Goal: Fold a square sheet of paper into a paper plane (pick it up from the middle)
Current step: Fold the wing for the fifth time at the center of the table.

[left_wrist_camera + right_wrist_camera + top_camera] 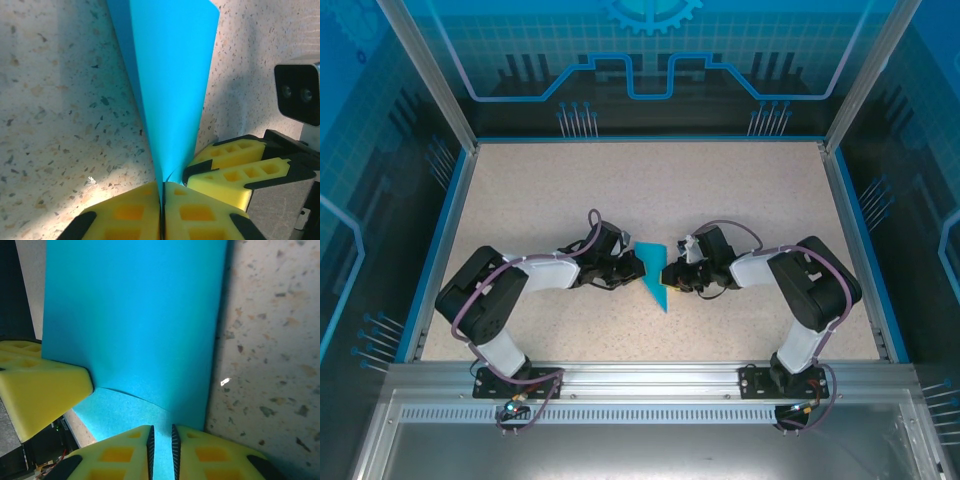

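Cyan-blue sheet of paper (653, 276), folded into a long taper with its point toward the near edge, sits mid-table (550, 190) between the two grippers. In the wrist views it looks raised on edge rather than flat.

Left gripper (163, 192): fingers closed tight on the paper, fold line running straight into the seam between them. Right gripper (162, 435): pads (205, 452) a thin slot apart with paper in the slot; can't tell if they pinch it or just sit around it. The two grippers are facing each other from opposite sides of the sheet.

Step, my read: mid-fold, likely one of the lengthwise creases for the dart, and not a finished plane yet. Next move probably needs the left to anchor while the right takes a firm hold or runs along to set the crease. Thin paper, so it could skew or tear if both pull.

Hidden: from above the grippers cover most of the sheet, leaving a slim triangle. Wrist views crop the paper's far end. Layer count and crease alignment aren't readable. Can't tell whether the lower edge touches the table.
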You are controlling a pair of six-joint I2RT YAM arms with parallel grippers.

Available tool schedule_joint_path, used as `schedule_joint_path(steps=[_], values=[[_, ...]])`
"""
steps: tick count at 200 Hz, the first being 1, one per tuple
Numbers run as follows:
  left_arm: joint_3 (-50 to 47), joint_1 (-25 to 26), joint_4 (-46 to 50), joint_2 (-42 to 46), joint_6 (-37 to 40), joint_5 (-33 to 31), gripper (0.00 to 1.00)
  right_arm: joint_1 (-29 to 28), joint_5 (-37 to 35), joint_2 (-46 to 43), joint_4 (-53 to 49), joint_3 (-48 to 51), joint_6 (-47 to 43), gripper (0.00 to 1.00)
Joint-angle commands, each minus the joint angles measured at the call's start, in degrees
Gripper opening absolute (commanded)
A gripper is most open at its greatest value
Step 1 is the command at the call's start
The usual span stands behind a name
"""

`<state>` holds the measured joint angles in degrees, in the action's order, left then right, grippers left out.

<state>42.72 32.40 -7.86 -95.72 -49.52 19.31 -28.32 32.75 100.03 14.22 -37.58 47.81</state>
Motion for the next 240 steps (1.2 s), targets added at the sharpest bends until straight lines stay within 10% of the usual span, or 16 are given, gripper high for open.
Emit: schedule_joint_path(steps=[1, 62, 155, 240], values=[[0.0, -0.3, -0.7, 1.2, 0.0, -1.0, 0.05, 0.7, -3.9, 0.8, -2.2, 0.1, -1.6, 0.22], [0.5, -0.3, -0.4, 1.8, -1.1, -0.6, 0.00, -1.9, -10.1, -9.0, -7.9, -0.4, -8.9, 0.38], [4.0, -0.3, 4.0, 1.0, -3.2, 1.3, 0.00, -24.4, -51.1, -21.0, -17.0, 1.9, -27.3, 0.49], [4.6, -0.3, 5.7, 0.9, -3.0, 1.9, 0.00, -31.3, -58.1, -11.6, -15.4, -2.9, -29.9, 0.52]])
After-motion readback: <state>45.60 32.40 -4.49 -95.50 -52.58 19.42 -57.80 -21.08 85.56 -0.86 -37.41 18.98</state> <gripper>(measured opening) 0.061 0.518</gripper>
